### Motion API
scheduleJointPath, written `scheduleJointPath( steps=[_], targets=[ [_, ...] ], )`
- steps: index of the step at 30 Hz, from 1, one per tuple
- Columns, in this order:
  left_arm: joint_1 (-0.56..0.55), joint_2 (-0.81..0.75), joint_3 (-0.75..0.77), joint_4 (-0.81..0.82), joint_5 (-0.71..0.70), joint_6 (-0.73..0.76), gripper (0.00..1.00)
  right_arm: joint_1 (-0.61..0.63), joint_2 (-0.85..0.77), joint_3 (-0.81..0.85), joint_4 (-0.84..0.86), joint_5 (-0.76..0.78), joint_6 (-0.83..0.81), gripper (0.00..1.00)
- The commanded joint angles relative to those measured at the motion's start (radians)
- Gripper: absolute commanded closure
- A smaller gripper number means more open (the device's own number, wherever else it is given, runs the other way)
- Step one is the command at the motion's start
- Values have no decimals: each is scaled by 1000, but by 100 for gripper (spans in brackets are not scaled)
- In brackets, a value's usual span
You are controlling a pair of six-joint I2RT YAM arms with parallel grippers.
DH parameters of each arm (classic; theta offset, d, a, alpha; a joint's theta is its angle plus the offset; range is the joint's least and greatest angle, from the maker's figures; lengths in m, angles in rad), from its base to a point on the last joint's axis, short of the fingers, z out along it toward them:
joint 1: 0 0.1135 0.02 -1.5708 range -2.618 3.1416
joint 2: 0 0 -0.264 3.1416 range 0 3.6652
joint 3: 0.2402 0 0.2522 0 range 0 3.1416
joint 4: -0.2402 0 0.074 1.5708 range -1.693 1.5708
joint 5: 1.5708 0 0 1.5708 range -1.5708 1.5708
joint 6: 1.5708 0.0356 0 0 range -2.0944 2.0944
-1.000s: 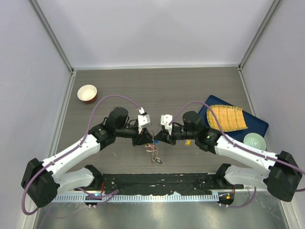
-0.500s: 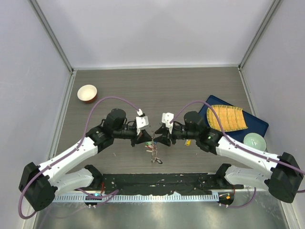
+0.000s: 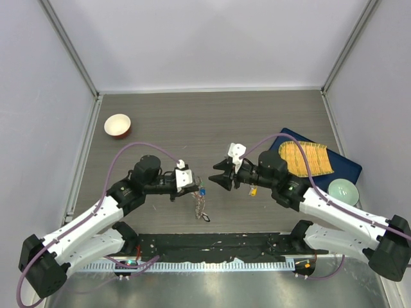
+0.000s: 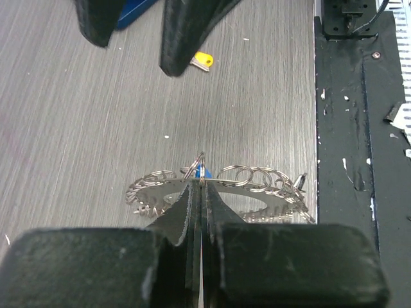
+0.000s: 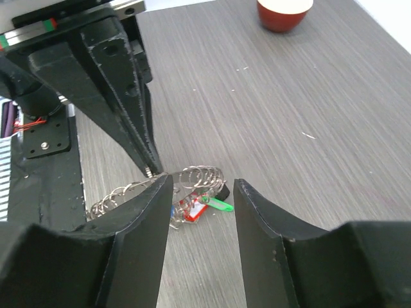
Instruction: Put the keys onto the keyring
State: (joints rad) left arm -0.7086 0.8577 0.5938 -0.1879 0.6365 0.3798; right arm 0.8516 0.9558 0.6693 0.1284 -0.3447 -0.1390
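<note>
My left gripper [image 4: 200, 185] is clamped shut on 1 of the small wire rings [image 4: 257, 174] that line the rim of the keyring [image 4: 168, 194], pinching it edge-on. The keyring hangs tilted from that pinch, low over the table [image 3: 192, 122] between my 2 arms. I cannot tell whether its lower edge touches the wood. My right gripper [image 5: 202, 186] faces it from just beside with its jaws parted and nothing between them.

A red key [image 5: 191, 210] and a green key [image 5: 220, 205] sit under the keyring's rim, seemingly already hung on it. A yellow key [image 4: 202, 61] lies loose on the table, well apart from the keyring and under my right arm.

I judge the keyring to be stiff, thin and light, but slick metal. Held by 1 wire ring, it can swing or twist, so the hold is better on the flat plate, or tight at the ring's root. The wire rings look springy and would need prying to admit a key. The yellow key is tiny, flat and hard, and it lies flush on the wood. I would take it by its plastic tag, which gives more to bite on and leaves the metal blade free. It could easily skid away or tip out of a loose pinch.
</note>
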Motion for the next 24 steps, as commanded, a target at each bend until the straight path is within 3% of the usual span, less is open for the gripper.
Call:
scheduleJointPath(
  steps=[1, 8, 24],
  targets=[
    [-3, -5, 12, 113, 6, 25, 100, 4, 35, 3, 50, -126, -2, 51],
    [-3, -9, -17, 171, 6, -2, 100, 20, 101, -5, 23, -140, -33, 43],
    [-3, -29, -26, 162, 60, 30, 100, 24, 152, -33, 65, -36, -63, 44]
  ],
)
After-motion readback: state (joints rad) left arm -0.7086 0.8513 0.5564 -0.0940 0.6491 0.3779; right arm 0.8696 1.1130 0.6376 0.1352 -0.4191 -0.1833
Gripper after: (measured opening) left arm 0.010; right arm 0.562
